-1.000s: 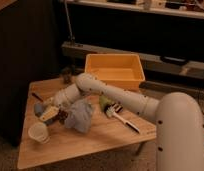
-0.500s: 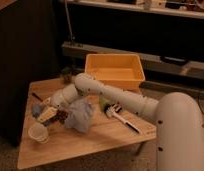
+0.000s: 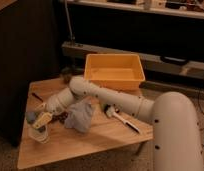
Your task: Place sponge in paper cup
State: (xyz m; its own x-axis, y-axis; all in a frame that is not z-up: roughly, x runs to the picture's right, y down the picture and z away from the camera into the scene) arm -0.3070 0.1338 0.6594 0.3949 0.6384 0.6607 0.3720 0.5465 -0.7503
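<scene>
Gripper (image 3: 39, 121) is hovering right over the paper cup (image 3: 39, 135) at the table's (image 3: 85, 145) front-left corner, clenched on the sponge (image 3: 31, 117) — the blue-grey block is sitting just above the cup's rim — with the rumpled cloth (image 3: 80, 115) lying beside.

Yellow bin (image 3: 114, 72), pale-blue cloth (image 3: 80, 116), white gripper (image 3: 39, 121)

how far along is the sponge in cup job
Late stage, it seems. Done: the sponge is off the table, apparently at the shut gripper. In hand: the gripper hangs right over the cup, near the table's front left corner. Left: letting the sponge go into the cup; it is not clearly inside yet.
</scene>
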